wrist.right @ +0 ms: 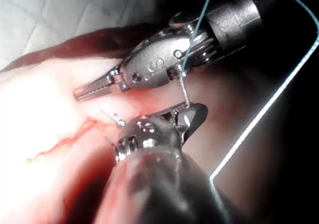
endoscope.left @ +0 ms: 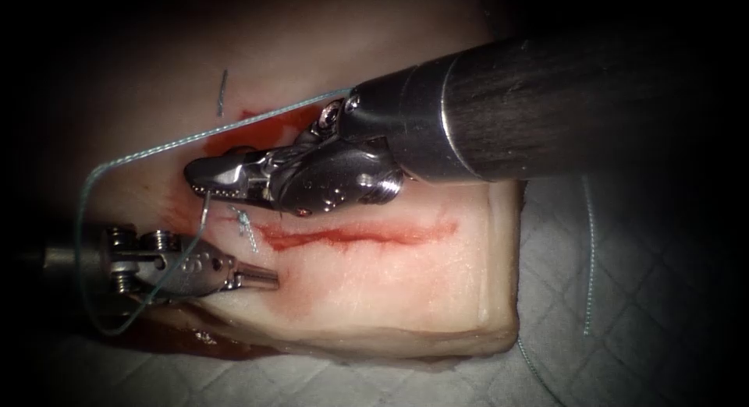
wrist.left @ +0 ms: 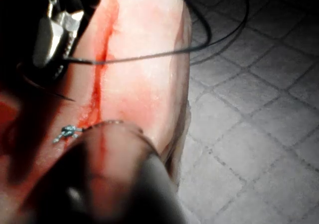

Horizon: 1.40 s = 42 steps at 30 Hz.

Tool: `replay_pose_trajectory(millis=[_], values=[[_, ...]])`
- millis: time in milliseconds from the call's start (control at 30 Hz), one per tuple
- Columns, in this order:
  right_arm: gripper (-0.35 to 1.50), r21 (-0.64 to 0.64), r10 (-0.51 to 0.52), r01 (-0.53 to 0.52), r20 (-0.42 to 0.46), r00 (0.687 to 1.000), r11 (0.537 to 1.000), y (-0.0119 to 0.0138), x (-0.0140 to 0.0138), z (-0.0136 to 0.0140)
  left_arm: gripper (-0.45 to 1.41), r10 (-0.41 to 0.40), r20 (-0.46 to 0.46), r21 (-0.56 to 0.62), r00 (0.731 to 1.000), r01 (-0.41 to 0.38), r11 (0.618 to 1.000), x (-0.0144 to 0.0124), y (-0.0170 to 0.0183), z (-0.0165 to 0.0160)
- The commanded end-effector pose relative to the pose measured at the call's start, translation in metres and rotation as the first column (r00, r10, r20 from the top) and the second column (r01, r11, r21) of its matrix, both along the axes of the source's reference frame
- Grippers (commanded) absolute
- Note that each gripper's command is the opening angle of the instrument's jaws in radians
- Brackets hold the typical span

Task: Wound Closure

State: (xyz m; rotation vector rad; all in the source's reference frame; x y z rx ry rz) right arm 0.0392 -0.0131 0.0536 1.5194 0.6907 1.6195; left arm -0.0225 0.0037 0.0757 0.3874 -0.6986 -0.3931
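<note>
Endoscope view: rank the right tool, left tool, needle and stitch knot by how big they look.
1. Right tool, shut on the needle's upper end; it looks nearer the camera, which inflates it.
2. Left tool, shut, holding nothing.
3. Needle, hanging outside the tissue.
4. Knot, at the cut's left end.

The only mark I can read is a stamped letter "S" on the side of my left tool (wrist.right: 144,67), near its jaw pivot.
</note>
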Motion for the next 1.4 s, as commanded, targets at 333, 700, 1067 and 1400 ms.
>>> replay_pose_trajectory(millis=[333,700,1067,1400], values=[[-0.35,-0.011,0.000,0.000,0.000,1.000,1.000,-0.0001,0.0012,0.0009,-0.33,0.001,0.001,0.000,1.000,-0.001,1.000,-0.0005,-0.0001,0.0005],[-0.35,-0.015,-0.020,0.020,0.037,0.999,1.000,-0.0003,0.0011,0.0017,-0.33,0.000,0.001,0.000,1.000,0.000,1.000,-0.0006,-0.0002,0.0005],[-0.35,-0.045,-0.051,0.055,0.080,0.995,0.998,-0.0006,0.0014,0.0023,-0.33,0.000,0.001,0.000,1.000,0.000,1.000,-0.0006,-0.0002,0.0005],[-0.35,-0.071,-0.056,0.061,0.074,0.996,0.996,-0.0004,0.0016,0.0013,-0.33,0.000,0.001,0.000,1.000,0.000,1.000,-0.0006,-0.0002,0.0005]])
